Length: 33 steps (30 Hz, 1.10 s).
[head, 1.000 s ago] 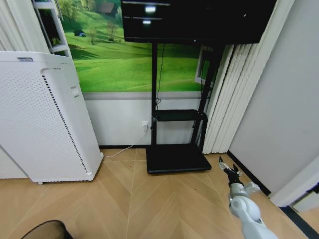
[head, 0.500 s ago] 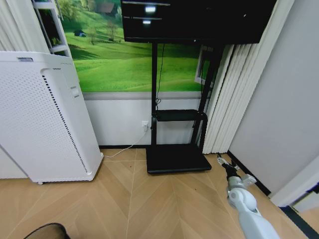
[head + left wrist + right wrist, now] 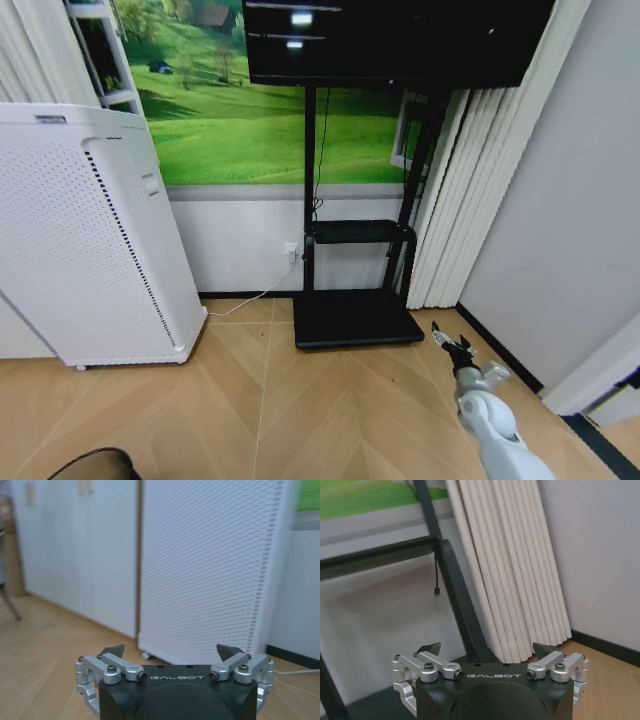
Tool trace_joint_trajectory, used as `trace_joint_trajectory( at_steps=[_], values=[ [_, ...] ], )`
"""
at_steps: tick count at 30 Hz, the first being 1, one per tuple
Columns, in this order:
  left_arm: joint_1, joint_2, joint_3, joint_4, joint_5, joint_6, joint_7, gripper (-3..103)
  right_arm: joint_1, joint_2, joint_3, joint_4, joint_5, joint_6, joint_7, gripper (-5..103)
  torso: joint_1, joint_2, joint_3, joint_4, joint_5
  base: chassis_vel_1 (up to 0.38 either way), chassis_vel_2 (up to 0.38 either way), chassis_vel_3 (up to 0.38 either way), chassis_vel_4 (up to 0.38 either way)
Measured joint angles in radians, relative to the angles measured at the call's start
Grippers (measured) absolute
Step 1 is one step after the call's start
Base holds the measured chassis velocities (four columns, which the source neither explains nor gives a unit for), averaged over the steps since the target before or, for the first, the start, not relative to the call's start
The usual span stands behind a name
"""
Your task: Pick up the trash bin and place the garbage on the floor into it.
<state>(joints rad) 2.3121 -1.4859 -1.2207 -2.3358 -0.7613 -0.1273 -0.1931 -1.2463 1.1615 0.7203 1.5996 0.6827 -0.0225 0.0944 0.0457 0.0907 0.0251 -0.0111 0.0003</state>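
At about 7 o'clock in the head view, right at the near edge, there's a dark rounded shape (image 3: 90, 464) poking in. Can't really tell what it is, could be the trash bin's rim but I wouldn't swear to it. Everything sits on the floor (image 3: 300, 400), that tan chevron parquet.

Over at 5 o'clock the right gripper (image 3: 449, 343) is held out low over the floor, at the end of its white arm, with nothing between its fingers. In its own wrist view the right gripper (image 3: 486, 649) has its jaws spread wide apart, and it's pointing toward the black stand's post and the pleated white curtain (image 3: 512, 565) past it.

The left gripper (image 3: 171, 652) looks the same in the left wrist view: fingers spread wide, holding nothing, aimed at the tall white perforated appliance (image 3: 210, 565), with white cabinet doors beside that.

Middle distance in the head view: the black stand's flat base (image 3: 355, 318) lies on the floor at roughly 6 o'clock from the centre, just left of the right gripper. The appliance (image 3: 90, 240) stands at 9 o'clock, and a white cable (image 3: 255, 297) runs from the wall socket down toward it.

Farthest back, the dark screen (image 3: 395, 40) sits at 12 o'clock on the stand, with a green meadow wall picture (image 3: 240, 110) behind it.
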Motion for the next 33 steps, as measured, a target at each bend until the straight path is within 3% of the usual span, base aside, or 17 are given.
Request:
trace_joint_trajectory(
  at_steps=[6, 13, 15, 16, 17, 18, 21, 23, 33],
  values=[
    [-0.036, -0.003, -0.04, -0.111, 0.133, -0.004, 0.104, 100, -0.106, 0.008, 0.026, 0.099, -0.129, 0.003, 0.008, 100, 0.0, 0.0, 0.0, -0.0003, -0.0004, 0.0, 0.0, 0.0, 0.0],
    [-0.06, 0.009, -0.047, -0.147, 0.174, -0.011, 0.149, 100, -0.144, 0.012, 0.04, 0.139, -0.168, 0.038, 0.027, 100, 0.0, 0.0, 0.0, -0.0002, -0.0003, 0.0, 0.0, 0.0, 0.0],
    [-0.084, 0.025, -0.043, -0.168, 0.189, -0.007, 0.195, 100, -0.189, 0.01, 0.056, 0.197, -0.195, 0.06, 0.033, 100, 0.0, 0.0, 0.0, -0.0001, 0.0001, 0.0, 0.0, 0.0, 0.0],
    [-0.112, 0.05, -0.023, -0.172, 0.198, 0.001, 0.246, 100, -0.239, 0.008, 0.065, 0.27, -0.204, 0.06, 0.038, 100, 0.0, 0.0, 0.0, -0.0003, -0.0006, 0.0, 0.0, 0.0, 0.0],
    [-0.112, 0.05, -0.023, -0.172, 0.198, 0.001, 0.246, 100, -0.239, 0.008, 0.065, 0.27, -0.204, 0.06, 0.038, 100, 0.0, 0.0, 0.0, -0.0003, -0.0006, 0.0, 0.0, 0.0, 0.0],
    [-0.152, 0.078, 0.012, -0.172, 0.217, 0.006, 0.276, 100, -0.292, 0.01, 0.07, 0.345, -0.209, 0.06, 0.002, 100, 0.0, 0.0, 0.0, 0.0002, -0.0001, 0.0, 0.0, 0.0, 0.0],
    [-0.216, 0.103, 0.058, -0.172, 0.253, 0.018, 0.29, 100, -0.342, 0.016, 0.076, 0.411, -0.232, 0.068, -0.042, 100, 0.0, 0.0, 0.0, -0.0001, -0.0007, 0.0, 0.0, 0.0, 0.0],
    [-0.319, 0.132, 0.176, -0.169, 0.29, 0.06, 0.271, 100, -0.437, 0.048, 0.119, 0.529, -0.297, 0.068, -0.056, 100, 0.0, 0.0, 0.0, -0.0004, -0.0006, 0.0, 0.0, 0.0, 0.0],
    [-0.424, 0.126, 0.355, -0.166, 0.368, 0.074, 0.231, 100, -0.611, 0.148, 0.239, 0.703, -0.314, 0.041, -0.088, 100, 0.0, 0.0, 0.0, 0.0001, -0.0002, 0.0, 0.0, 0.0, 0.0]
  ],
)
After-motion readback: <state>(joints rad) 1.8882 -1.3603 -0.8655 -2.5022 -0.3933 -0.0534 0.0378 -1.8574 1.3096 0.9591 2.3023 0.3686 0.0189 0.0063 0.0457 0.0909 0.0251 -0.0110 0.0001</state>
